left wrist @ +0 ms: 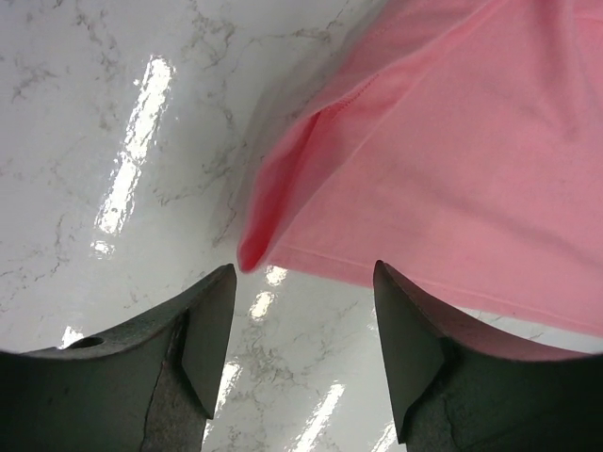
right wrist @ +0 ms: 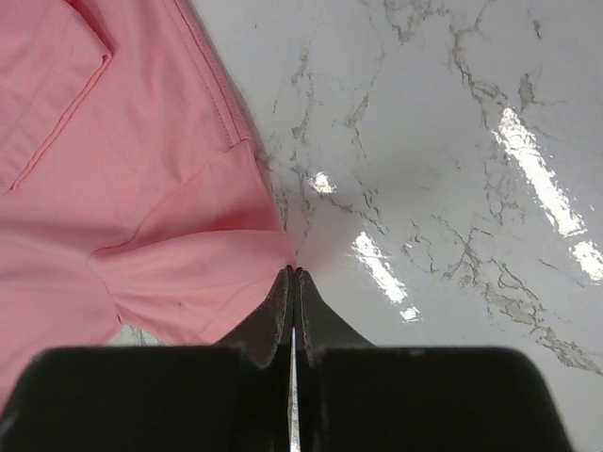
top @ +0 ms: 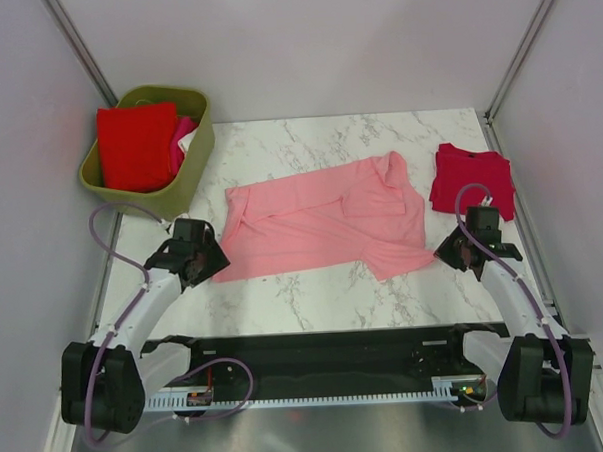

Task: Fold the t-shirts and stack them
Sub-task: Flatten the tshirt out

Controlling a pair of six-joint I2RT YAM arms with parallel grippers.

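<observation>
One light pink cloth t-shirt (top: 321,220) lies spread on the white marble table (top: 315,295). At its near corners: left gripper (left wrist: 303,273) open, tips just short of cloth; right gripper (right wrist: 295,271) closed, pinching a sleeve end.

In the olive-green basket (top: 197,160), the bright red t-shirt (top: 136,145) covers most of a hot pink t-shirt (top: 182,129) and a white t-shirt (top: 189,142), leaving only slivers. A cable loop overlaps the dark crimson t-shirt (top: 469,174). The 2 wrist views crop the light pink t-shirt (left wrist: 452,160). The right gripper (right wrist: 294,273), tips pressed together, pinches its sleeve end.
</observation>
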